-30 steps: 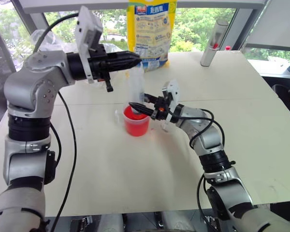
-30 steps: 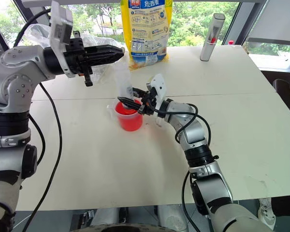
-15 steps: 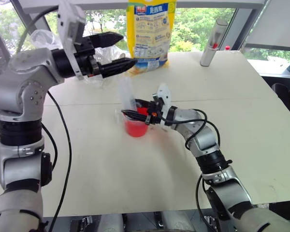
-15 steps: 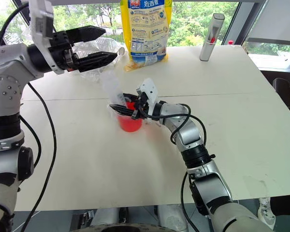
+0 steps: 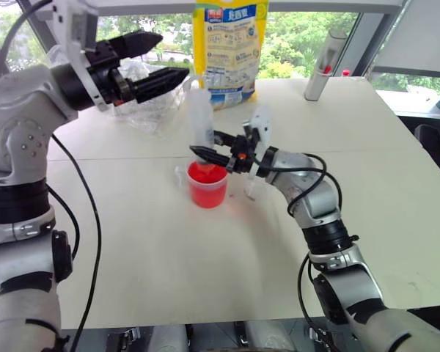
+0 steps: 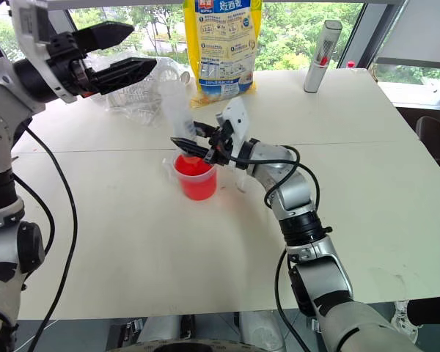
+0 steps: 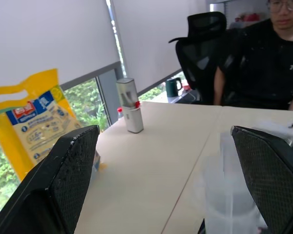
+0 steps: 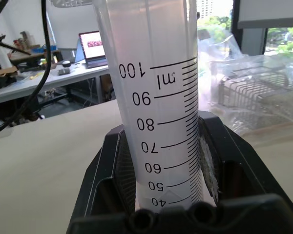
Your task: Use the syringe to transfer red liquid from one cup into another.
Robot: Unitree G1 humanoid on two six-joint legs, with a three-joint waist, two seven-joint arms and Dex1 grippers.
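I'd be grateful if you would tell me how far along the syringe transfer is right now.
Done: the right gripper is shut on the syringe, upright over the red cup. In hand: the left gripper hangs open beside the syringe's top, holding nothing. The right wrist view shows no red behind the graduation marks. Left: whether any red liquid is drawn is unclear; carrying it across and emptying it into the small clear cup.

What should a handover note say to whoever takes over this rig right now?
Right claw: shut on the syringe, held upright over the red cup at table centre, tip at the cup's mouth.
Left claw: open, empty, up beside the syringe's top near the yellow bag.
Red liquid fills the cup.
Smaller clear cup stands just beside the red one, under the right wrist.
Done: syringe gripped over the source cup.
Left: whether any liquid is drawn is unclear; carry it across and empty it.
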